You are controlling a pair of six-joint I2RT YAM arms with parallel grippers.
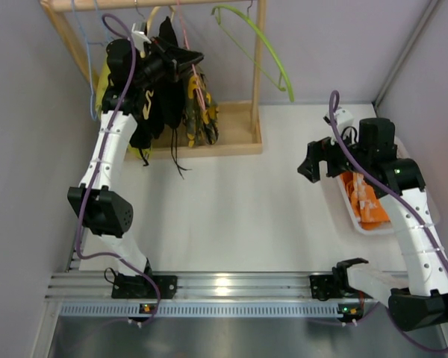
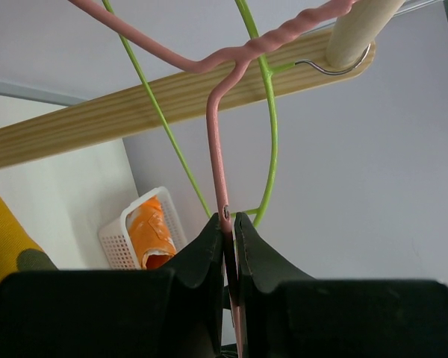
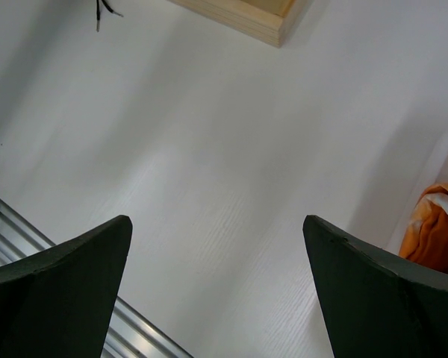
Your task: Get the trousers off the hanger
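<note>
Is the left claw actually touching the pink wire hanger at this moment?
Touching. The left wrist view shows the left claw pinched shut on the pink wire of the hanger, with no gap on either side.

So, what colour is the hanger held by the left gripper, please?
Pale pink hanger; left wrist view shows it best.

A wooden clothes rack (image 1: 260,67) stands at the far left of the white desk (image 1: 231,209), its base frame resting on the surface. From its top rail hang a thick lime-green hanger (image 1: 263,46), tilted, a black garment (image 1: 160,104) with dangling cords, and a thin light-blue hanger (image 1: 90,74) near the left end. Well apart, by the right edge, a white slotted basket (image 1: 367,230) holds crumpled orange cloth (image 1: 358,195). A silver metal rail (image 1: 224,285) runs along the near edge.
</note>
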